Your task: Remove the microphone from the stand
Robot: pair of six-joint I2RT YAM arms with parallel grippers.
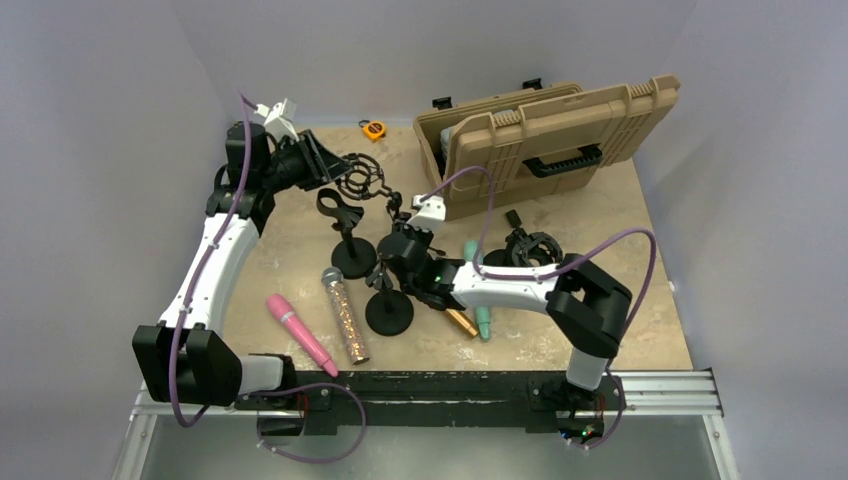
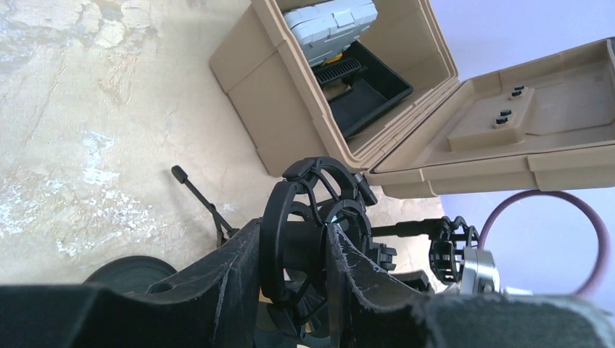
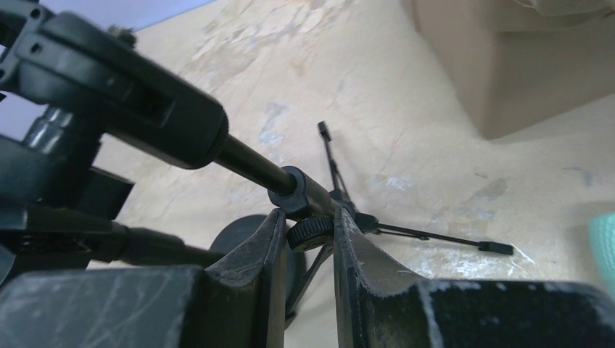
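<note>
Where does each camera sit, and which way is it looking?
Top camera: up high behind the robot, looking down at the table; the left arm and right arm show.
Left wrist camera: on the left wrist, looking past the left tool at a ring holder and a tan case; its fingers show.
Right wrist camera: on the right wrist, looking past the right tool at a stand rod; its fingers show.
Shared: top and left wrist views both show the tan case.

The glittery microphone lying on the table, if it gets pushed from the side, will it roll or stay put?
The glittery microphone is a round tube lying flat, so a sideways push would probably roll it. Its head looks slightly wider than the body, so it may curve off. The pink microphone close beside it might stop it.
</note>
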